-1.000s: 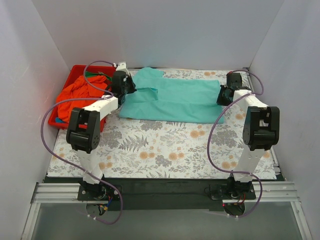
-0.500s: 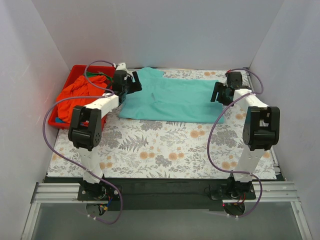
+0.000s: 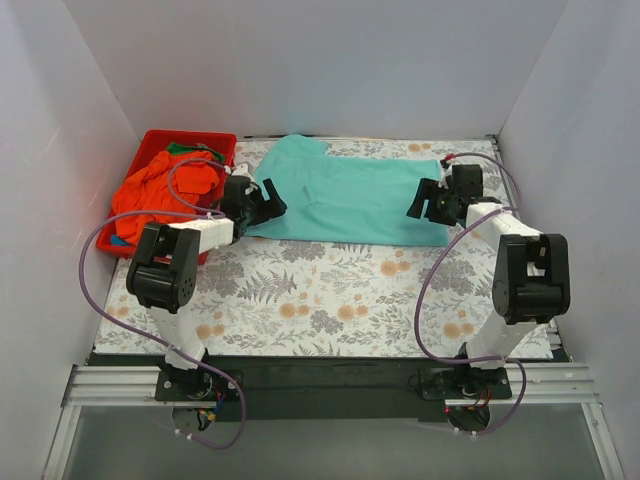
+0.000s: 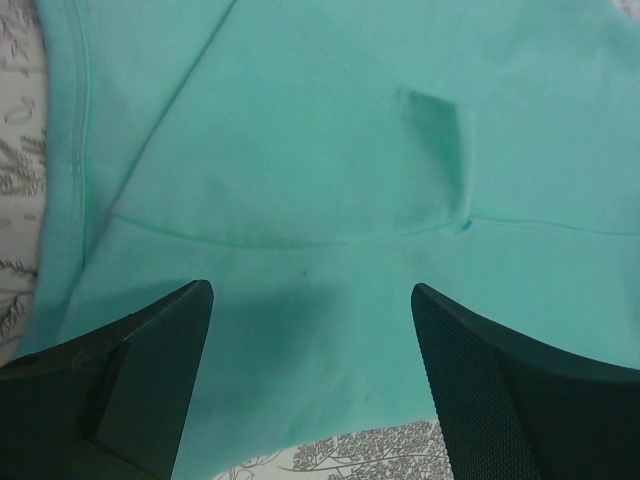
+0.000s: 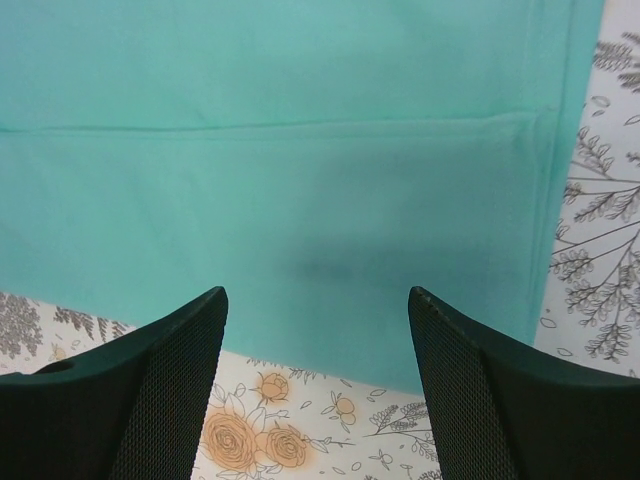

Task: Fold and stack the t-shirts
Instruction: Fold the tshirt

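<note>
A teal t-shirt (image 3: 345,195) lies partly folded on the floral table cover, its long side running left to right. My left gripper (image 3: 268,200) hovers open over the shirt's left end, with nothing between its fingers (image 4: 150,370); the left wrist view shows teal cloth (image 4: 330,180) with a sleeve fold below the jaws. My right gripper (image 3: 422,203) hangs open over the shirt's right end near its front edge (image 5: 330,370), holding nothing. An orange-red t-shirt (image 3: 160,190) is heaped in the red bin (image 3: 190,140) at the back left, with a bit of green cloth (image 3: 183,149) behind it.
The floral cover (image 3: 330,300) spreads from the shirt to the arm bases. White walls close in the left, right and back. Purple cables (image 3: 100,260) loop beside each arm. A bit of blue cloth (image 3: 118,241) shows at the bin's near corner.
Both grippers have opened and let go of the teal shirt, then drawn back toward the near side of it. The shirt now lies flatter, with its near edge folded over.
</note>
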Tool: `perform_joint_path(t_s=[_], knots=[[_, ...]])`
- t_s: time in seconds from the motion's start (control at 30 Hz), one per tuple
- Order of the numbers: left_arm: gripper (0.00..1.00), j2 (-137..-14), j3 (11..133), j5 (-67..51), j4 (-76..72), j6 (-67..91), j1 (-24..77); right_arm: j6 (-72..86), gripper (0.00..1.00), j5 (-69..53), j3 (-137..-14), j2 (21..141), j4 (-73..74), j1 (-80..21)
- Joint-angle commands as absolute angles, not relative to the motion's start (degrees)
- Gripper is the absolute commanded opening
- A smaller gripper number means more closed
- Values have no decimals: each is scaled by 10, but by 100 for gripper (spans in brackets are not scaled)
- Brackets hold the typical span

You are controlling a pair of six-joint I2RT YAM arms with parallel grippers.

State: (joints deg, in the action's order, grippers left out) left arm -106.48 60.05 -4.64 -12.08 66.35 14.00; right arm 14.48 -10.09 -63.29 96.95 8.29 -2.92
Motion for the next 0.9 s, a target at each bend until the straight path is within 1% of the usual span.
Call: perform_joint_path(t_s=[0.0, 0.33, 0.4, 0.57, 0.87], knots=[[79, -1024, 570, -58, -144, 693, 138, 143, 79, -139, -608, 987, 31, -31], [79, -987, 483, -7, -143, 710, 138, 145, 80, -119, -541, 998, 6, -31], [80, -985, 469, 18, -140, 711, 138, 147, 80, -110, -536, 999, 6, -31], [79, -958, 429, 30, -155, 708, 138, 151, 80, -90, -505, 996, 8, -31], [79, -896, 374, 46, -153, 713, 138, 163, 80, -72, -432, 935, 6, -33]])
